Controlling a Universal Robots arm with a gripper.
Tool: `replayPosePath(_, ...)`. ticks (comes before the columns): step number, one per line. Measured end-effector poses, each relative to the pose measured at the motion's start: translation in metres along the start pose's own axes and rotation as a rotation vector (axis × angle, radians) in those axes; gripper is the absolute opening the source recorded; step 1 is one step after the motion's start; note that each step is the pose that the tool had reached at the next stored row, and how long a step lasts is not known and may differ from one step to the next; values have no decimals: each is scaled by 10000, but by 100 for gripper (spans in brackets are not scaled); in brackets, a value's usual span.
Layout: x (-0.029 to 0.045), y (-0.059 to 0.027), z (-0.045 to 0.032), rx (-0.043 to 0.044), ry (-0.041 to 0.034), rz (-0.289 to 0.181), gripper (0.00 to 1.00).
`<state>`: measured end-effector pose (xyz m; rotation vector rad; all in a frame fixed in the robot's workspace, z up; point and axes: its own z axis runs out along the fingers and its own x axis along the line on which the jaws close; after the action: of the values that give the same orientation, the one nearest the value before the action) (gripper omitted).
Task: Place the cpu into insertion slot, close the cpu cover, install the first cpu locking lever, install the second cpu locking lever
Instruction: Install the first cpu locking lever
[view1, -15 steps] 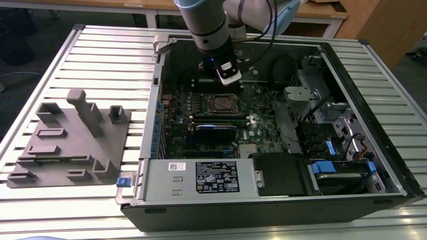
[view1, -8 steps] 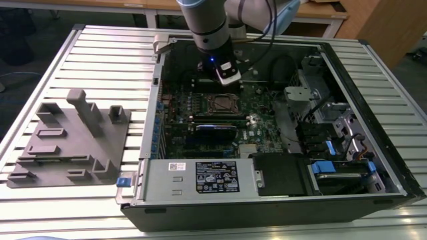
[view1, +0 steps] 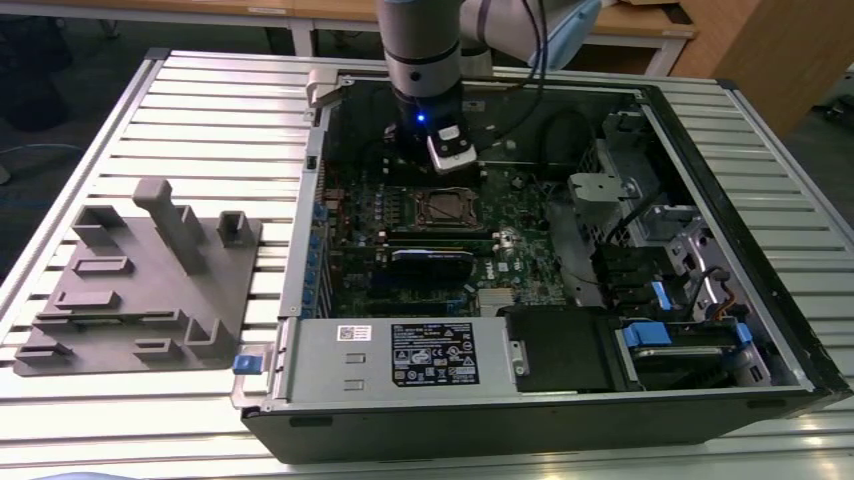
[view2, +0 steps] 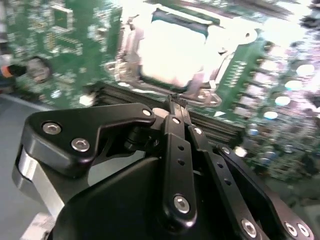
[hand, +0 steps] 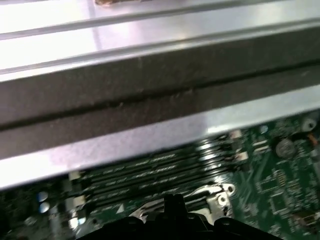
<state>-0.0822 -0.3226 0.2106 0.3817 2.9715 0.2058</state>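
Green circuit board (view2: 75, 45) beneath pinched black claw (view2: 176, 100).

Open space above insertion slot (view1: 446, 208)

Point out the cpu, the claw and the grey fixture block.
cpu (view2: 172, 57), second wrist view, middle of its bright metal top.
claw (view2: 176, 102), second wrist view, closed fingertips.
grey fixture block (view1: 140, 285), exterior view, its flat base.
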Motion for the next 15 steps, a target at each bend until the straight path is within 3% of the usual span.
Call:
replayPosePath(2, -4, 1, 0, 272, 300, 24, 11)
replayPosePath(3, -5, 1, 0, 368, 454, 42, 11)
replayPosePath(5, -7, 3, -18, 414, 590, 65, 11)
replayPosePath(8, -10, 9, -52, 430, 647, 86, 11)
replayPosePath(15, -34, 15, -53, 434, 660, 85, 11)
